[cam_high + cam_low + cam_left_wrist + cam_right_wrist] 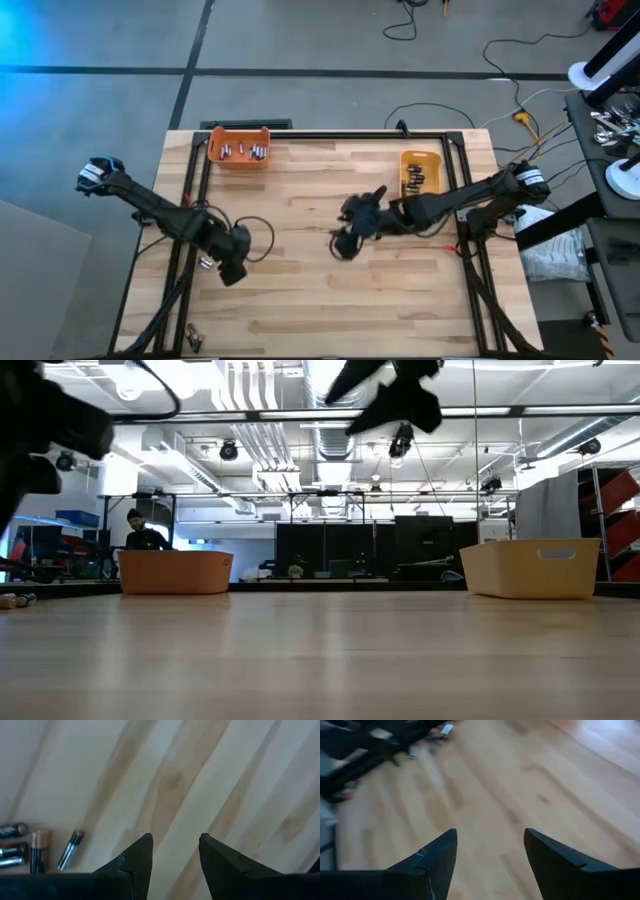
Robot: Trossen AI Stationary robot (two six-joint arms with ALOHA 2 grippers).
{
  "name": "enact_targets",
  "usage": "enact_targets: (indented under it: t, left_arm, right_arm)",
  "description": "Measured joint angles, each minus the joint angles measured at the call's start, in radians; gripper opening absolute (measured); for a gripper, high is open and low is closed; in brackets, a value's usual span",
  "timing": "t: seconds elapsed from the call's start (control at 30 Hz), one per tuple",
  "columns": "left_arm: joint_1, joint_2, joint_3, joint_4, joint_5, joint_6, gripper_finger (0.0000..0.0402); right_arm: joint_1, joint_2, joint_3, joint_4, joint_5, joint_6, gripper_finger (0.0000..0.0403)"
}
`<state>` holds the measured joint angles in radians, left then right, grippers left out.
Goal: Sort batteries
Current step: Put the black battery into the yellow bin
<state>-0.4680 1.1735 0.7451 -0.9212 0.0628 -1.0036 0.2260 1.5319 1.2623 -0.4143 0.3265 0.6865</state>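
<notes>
My left gripper [173,837] hangs open over bare wood at the table's near left [228,270], with nothing between its fingers. Several batteries [37,851] lie flat on the wood just beside it: silvery, dark and copper-topped ones. My right gripper [490,832] is open and raised above the table's middle [345,240], also holding nothing. The orange bin [238,147] at the far left holds several silvery batteries. The yellow bin [421,172] at the far right holds several dark ones.
Two more batteries [190,337] lie at the near left corner of the table. A black frame rail [330,133] runs along the far edge and down both sides. In the low view both bins [175,572] [530,568] stand at the back, with bare wood before them.
</notes>
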Motion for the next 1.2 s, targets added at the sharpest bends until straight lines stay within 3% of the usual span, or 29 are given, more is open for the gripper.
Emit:
enact_targets:
  t: [0.2, 0.33, 0.57, 0.7, 0.8, 1.0, 1.2]
  left_arm:
    - [-0.106, 0.017, -0.018, 0.013, 0.034, -0.010, 0.0141]
    - [-0.188, 0.036, 0.002, 0.104, 0.055, -0.096, 0.0141]
    - [-0.328, 0.171, 0.085, 0.182, 0.059, -0.417, 0.0141]
    - [-0.410, 0.284, 0.141, 0.180, 0.130, -0.481, 0.0141]
    - [-0.466, 0.360, 0.186, 0.181, 0.124, -0.557, 0.0142]
    - [-0.554, 0.466, 0.248, 0.194, 0.110, -0.728, 0.0142]
    - [-0.598, 0.526, 0.254, 0.211, 0.212, -0.901, 0.0142]
  right_arm:
    - [0.144, 0.150, 0.136, 0.003, 0.158, 0.095, 0.0197]
    - [0.198, 0.282, 0.214, 0.001, 0.219, 0.134, 0.0186]
    - [0.195, 0.487, 0.367, -0.001, 0.172, 0.178, 0.0166]
    - [0.187, 0.564, 0.477, -0.001, 0.118, 0.129, 0.0155]
    - [0.186, 0.602, 0.565, -0.020, 0.075, 0.066, 0.0147]
    - [0.194, 0.647, 0.744, -0.262, 0.064, 0.043, 0.0131]
    - [0.204, 0.648, 0.777, -0.378, 0.062, -0.008, 0.0118]
